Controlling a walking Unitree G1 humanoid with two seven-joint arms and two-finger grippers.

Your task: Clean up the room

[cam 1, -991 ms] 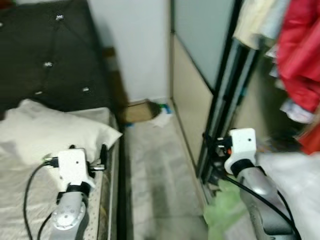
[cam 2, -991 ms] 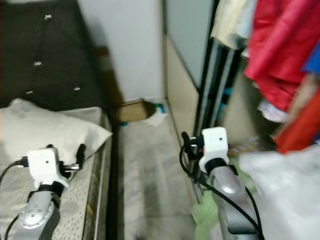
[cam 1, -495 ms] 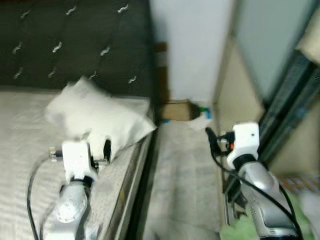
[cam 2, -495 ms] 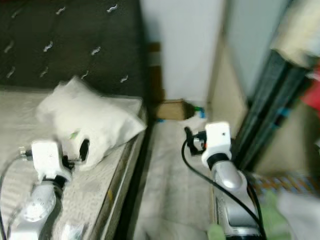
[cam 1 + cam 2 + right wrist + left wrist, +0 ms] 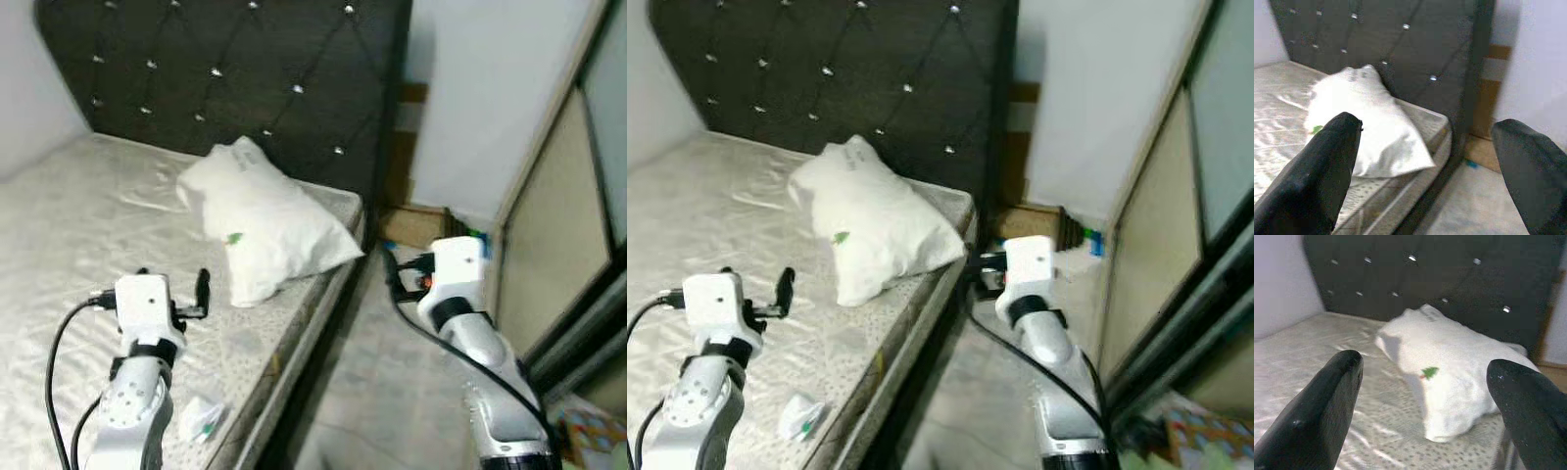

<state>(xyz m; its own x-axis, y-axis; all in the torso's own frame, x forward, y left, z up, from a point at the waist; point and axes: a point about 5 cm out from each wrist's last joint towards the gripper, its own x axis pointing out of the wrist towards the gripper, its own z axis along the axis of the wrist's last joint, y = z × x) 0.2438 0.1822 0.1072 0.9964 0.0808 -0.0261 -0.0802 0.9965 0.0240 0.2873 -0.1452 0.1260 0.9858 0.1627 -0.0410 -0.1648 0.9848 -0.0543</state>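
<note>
Facing the bed (image 5: pixel 88 215), the robot seems to be picking its first target, and the likeliest is the small crumpled white scrap (image 5: pixel 201 419) with a green mark lying on the mattress near the edge, just beside the left arm. To do this well, the left gripper (image 5: pixel 174 294), which hovers over the mattress short of the pillow (image 5: pixel 265 220), should draw back and down toward the scrap with its fingers spread as they are now (both grippers are released and carry nothing), then close gently so the sheet is not pinched. The right gripper (image 5: pixel 982 272) hangs over the gap beside the bed. Counted: one pillow, one scrap, one cardboard piece (image 5: pixel 413 227) on the floor by the wall, with possibly some blue-green litter (image 5: pixel 1093 241) next to it, too small to be sure.
</note>
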